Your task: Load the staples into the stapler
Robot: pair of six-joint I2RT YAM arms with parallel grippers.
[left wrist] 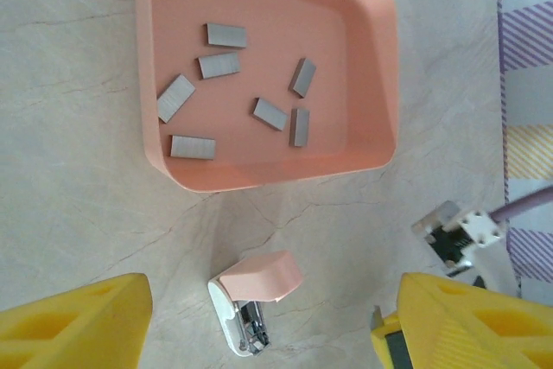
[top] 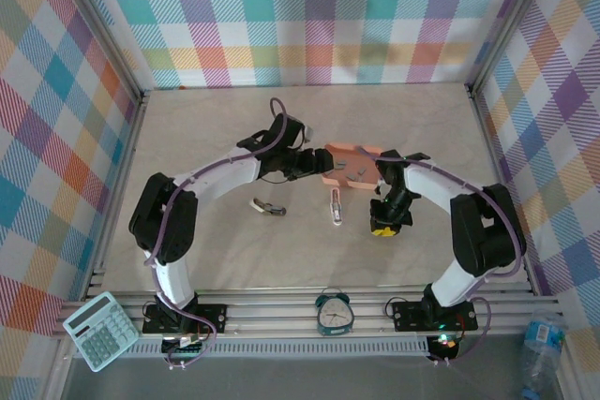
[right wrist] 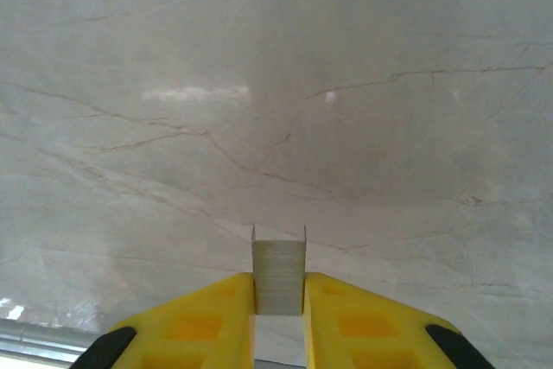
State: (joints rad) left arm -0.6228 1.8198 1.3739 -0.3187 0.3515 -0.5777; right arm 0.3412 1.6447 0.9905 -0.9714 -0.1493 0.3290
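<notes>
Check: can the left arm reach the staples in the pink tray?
Probably yes: the left arm sits beside the tray, jaws open, and the staples lie uncovered in it.

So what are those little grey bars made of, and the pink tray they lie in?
The staples look like metal: flat grey with a dull sheen and sharp, straight edges. The pink tray is probably plastic: one even matte colour, rounded corners and smooth moulded walls.
</notes>
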